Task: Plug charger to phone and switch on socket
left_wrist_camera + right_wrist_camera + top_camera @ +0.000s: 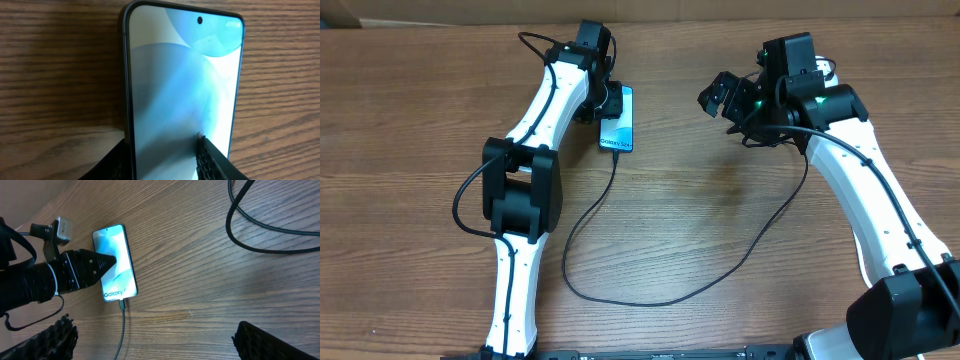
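The phone (618,122) lies flat on the wooden table, its light blue screen up and "Galaxy" printed at its near end (116,267). The charger (582,225), a thin black cable, runs from the phone's bottom edge, where its connector tip (121,303) sits against the port. My left gripper (162,143) hovers low over the phone's middle with its jaws partly apart. One finger (117,162) is beside the left edge and the other (212,161) is over the screen. My right gripper (721,100) hangs to the right, wide open and empty. The socket is out of view.
The charger cable loops toward the front of the table (620,300) and climbs to the right under my right arm (865,190). A black cable loop (240,222) lies ahead of my right gripper. My left arm (525,190) stretches along the left side.
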`<move>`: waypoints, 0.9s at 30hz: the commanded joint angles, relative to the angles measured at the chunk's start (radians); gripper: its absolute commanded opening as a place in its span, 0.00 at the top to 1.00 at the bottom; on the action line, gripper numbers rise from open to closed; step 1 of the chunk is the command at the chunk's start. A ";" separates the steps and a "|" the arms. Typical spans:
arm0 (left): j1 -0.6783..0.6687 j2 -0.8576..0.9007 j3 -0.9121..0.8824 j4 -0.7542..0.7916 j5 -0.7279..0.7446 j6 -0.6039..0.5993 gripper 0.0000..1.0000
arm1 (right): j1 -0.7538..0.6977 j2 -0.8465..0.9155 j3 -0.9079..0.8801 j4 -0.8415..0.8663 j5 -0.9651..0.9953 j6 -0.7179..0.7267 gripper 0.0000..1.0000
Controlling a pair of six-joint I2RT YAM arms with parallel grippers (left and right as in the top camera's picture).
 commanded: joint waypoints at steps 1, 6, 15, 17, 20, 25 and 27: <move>0.000 0.019 -0.010 -0.008 -0.068 0.025 0.66 | -0.008 0.006 0.022 0.004 0.007 -0.003 0.00; 0.000 0.019 -0.010 -0.008 -0.067 0.024 0.65 | -0.008 0.006 0.022 0.004 0.007 -0.003 0.00; -0.003 0.019 -0.010 -0.011 -0.067 0.024 0.66 | -0.008 0.006 0.022 0.004 0.007 -0.003 0.00; -0.003 0.019 -0.010 -0.013 -0.068 0.028 0.65 | -0.008 0.006 0.022 0.004 0.007 -0.003 0.00; -0.003 0.019 -0.010 -0.014 -0.068 0.028 0.66 | -0.008 0.006 0.022 0.004 0.007 -0.003 0.00; -0.003 0.019 -0.010 -0.015 -0.080 0.028 0.66 | -0.008 0.006 0.022 0.004 0.007 -0.003 0.00; -0.003 0.019 -0.010 -0.016 -0.092 0.028 0.66 | -0.008 0.006 0.022 0.004 0.007 -0.003 0.00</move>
